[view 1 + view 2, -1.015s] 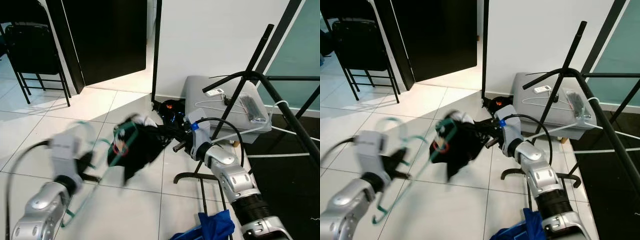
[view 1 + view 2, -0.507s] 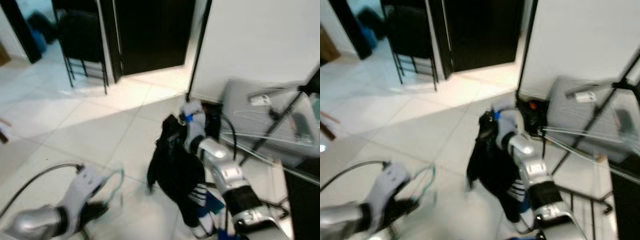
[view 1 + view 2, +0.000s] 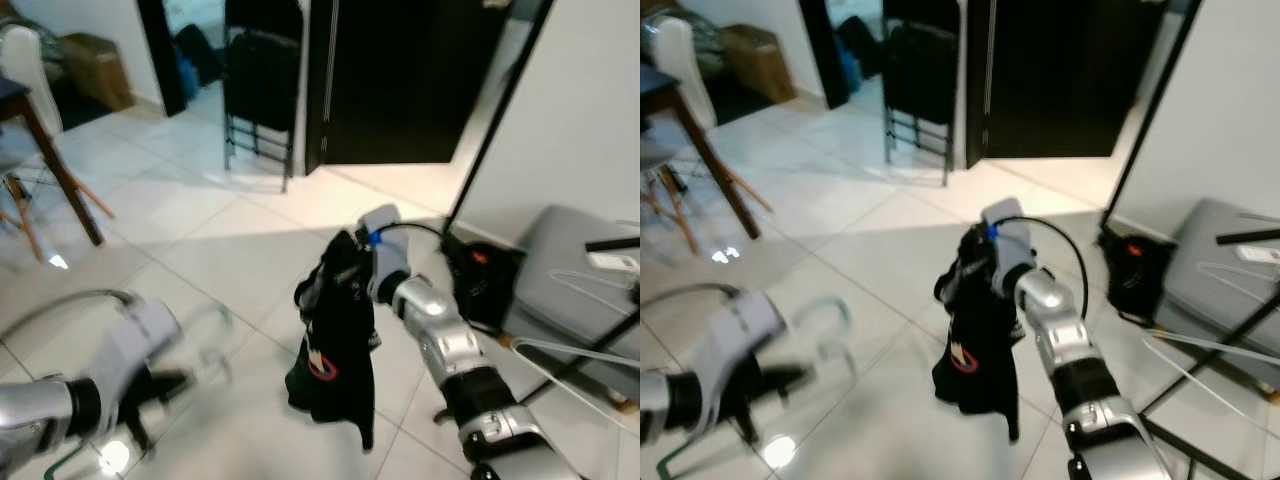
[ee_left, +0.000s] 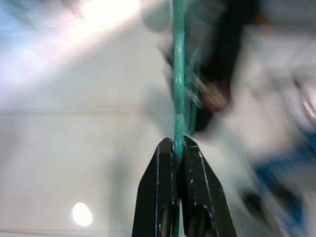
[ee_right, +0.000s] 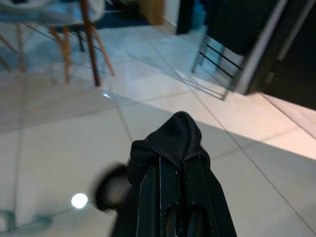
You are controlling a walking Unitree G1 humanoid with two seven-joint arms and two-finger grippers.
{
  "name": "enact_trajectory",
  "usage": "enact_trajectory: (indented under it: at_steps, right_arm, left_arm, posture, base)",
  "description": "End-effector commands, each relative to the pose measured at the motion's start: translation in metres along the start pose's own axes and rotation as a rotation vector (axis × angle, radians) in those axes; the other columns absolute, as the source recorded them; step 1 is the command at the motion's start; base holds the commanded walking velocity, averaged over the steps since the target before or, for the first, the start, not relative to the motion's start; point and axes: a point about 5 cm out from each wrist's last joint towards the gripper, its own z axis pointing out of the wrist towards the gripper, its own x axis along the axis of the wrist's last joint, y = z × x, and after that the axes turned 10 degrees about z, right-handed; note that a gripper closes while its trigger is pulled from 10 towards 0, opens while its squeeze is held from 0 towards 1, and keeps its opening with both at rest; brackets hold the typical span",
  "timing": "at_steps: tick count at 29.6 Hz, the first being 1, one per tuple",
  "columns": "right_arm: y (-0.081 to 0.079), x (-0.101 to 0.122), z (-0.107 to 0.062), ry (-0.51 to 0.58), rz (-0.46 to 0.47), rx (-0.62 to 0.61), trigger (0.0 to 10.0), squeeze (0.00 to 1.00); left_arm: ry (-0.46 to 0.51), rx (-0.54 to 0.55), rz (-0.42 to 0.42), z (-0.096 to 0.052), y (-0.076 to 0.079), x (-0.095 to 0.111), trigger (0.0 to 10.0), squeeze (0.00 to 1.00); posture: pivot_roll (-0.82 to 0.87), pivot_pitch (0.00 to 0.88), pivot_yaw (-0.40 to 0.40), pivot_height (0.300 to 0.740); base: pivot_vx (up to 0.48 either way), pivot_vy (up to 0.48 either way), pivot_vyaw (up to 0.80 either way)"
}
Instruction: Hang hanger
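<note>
The left claw, low at the robot's left above the pale tiled floor, is closed tight on the thin green wire hanger, whose rod runs straight out from between the two black fingers; in the head views this arm and the hanger are blurred. The right claw, held out ahead of the robot at mid-height, is pinched narrow on a fold of the black garment with a red-and-white mark, which drapes down from the grip and hangs clear of the floor. The hanger and the garment are apart, the hanger to the garment's left. Behind stand a black folding chair by a dark doorway, and at the right a grey padded case against the white wall.
</note>
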Motion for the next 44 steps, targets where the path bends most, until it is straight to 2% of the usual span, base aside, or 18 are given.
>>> enact_trajectory:
  at_steps: [1, 2, 4, 5, 8, 9, 10, 11, 12, 13, 14, 15, 17, 22, 26, 44]
  right_arm:
    - [0.003, 0.003, 0.000, 0.017, 0.002, -0.016, 10.0, 0.00]
    - [0.010, 0.001, -0.002, 0.007, 0.003, -0.044, 10.0, 0.00]
    - [0.010, 0.001, -0.002, 0.007, 0.003, -0.044, 10.0, 0.00]
    - [0.016, 0.000, -0.003, -0.005, 0.006, -0.065, 10.0, 0.00]
    - [0.016, 0.000, -0.003, -0.005, 0.006, -0.065, 10.0, 0.00]
    - [0.019, -0.001, -0.004, -0.012, 0.004, -0.076, 10.0, 0.00]
    - [0.019, -0.001, -0.004, -0.012, 0.004, -0.076, 10.0, 0.00]
    - [0.021, -0.002, -0.005, -0.017, -0.003, -0.081, 10.0, 0.00]
    - [0.021, -0.002, -0.005, -0.017, -0.003, -0.081, 10.0, 0.00]
    - [0.022, -0.002, -0.006, -0.020, -0.010, -0.083, 10.0, 0.00]
    - [0.022, -0.002, -0.006, -0.020, -0.010, -0.083, 10.0, 0.00]
    - [0.024, -0.003, -0.007, -0.023, -0.018, -0.085, 10.0, 0.00]
    - [0.025, -0.004, -0.009, -0.025, -0.034, -0.069, 10.0, 0.00]
    - [0.021, -0.008, -0.008, -0.035, -0.043, -0.029, 10.0, 0.00]
    - [0.019, -0.009, -0.005, -0.042, -0.019, -0.002, 10.0, 0.00]
    - [0.013, -0.009, -0.001, -0.037, -0.051, 0.050, 10.0, 0.00]
  left_arm:
    - [-0.029, 0.052, -0.015, -0.002, -0.006, -0.007, 10.0, 0.00]
    - [0.054, 0.355, -0.153, -0.001, -0.038, -0.005, 10.0, 0.00]
    - [0.054, 0.355, -0.153, -0.001, -0.038, -0.005, 10.0, 0.00]
    - [0.071, 0.552, -0.297, 0.001, -0.046, -0.018, 10.0, 0.00]
    - [0.071, 0.552, -0.297, 0.001, -0.046, -0.018, 10.0, 0.00]
    - [0.044, 0.656, -0.392, 0.010, -0.040, -0.036, 10.0, 0.00]
    - [0.044, 0.656, -0.392, 0.010, -0.040, -0.036, 10.0, 0.00]
    - [0.032, 0.700, -0.483, 0.020, -0.030, -0.049, 10.0, 0.00]
    - [0.032, 0.700, -0.483, 0.020, -0.030, -0.049, 10.0, 0.00]
    - [0.030, 0.694, -0.530, 0.033, -0.019, -0.055, 10.0, 0.00]
    - [0.030, 0.694, -0.530, 0.033, -0.019, -0.055, 10.0, 0.00]
    - [0.027, 0.678, -0.486, 0.042, -0.014, -0.052, 10.0, 0.00]
    - [0.021, 0.661, -0.429, 0.052, -0.017, -0.048, 10.0, 0.00]
    - [0.014, 0.644, -0.398, 0.060, -0.020, -0.047, 10.0, 0.00]
    - [0.018, 0.620, -0.369, 0.077, -0.020, -0.043, 10.0, 0.00]
    - [0.035, 0.636, -0.344, 0.088, -0.021, -0.048, 10.0, 0.00]
  posture:
    - [0.04, 0.060, -0.069, 0.740]
    - [0.04, 0.063, -0.067, 0.740]
    - [0.04, 0.063, -0.067, 0.740]
    - [0.03, 0.064, -0.065, 0.740]
    - [0.03, 0.064, -0.065, 0.740]
    - [0.03, 0.064, -0.069, 0.740]
    - [0.03, 0.064, -0.069, 0.740]
    - [0.03, 0.065, -0.072, 0.740]
    - [0.03, 0.065, -0.072, 0.740]
    - [0.03, 0.064, -0.075, 0.740]
    - [0.03, 0.064, -0.075, 0.740]
    - [0.03, 0.063, -0.071, 0.740]
    - [0.03, 0.058, -0.073, 0.740]
    - [0.03, 0.058, -0.073, 0.740]
    - [0.04, 0.050, -0.081, 0.740]
    - [0.05, 0.043, -0.077, 0.740]
  base:
    - [0.000, 0.000, 0.00]
    - [0.000, 0.000, 0.00]
    - [0.000, 0.000, 0.00]
    - [0.458, 0.000, 0.00]
    - [0.458, 0.000, 0.00]
    - [0.480, 0.000, 0.00]
    - [0.480, 0.000, 0.00]
    - [0.480, 0.000, 0.00]
    - [0.480, 0.000, 0.00]
    - [0.480, 0.000, 0.00]
    - [0.480, 0.000, 0.00]
    - [0.382, 0.000, 0.00]
    - [0.381, 0.000, 0.00]
    - [0.382, 0.000, 0.48]
    - [0.366, 0.000, 0.80]
    - [0.352, 0.000, 0.80]
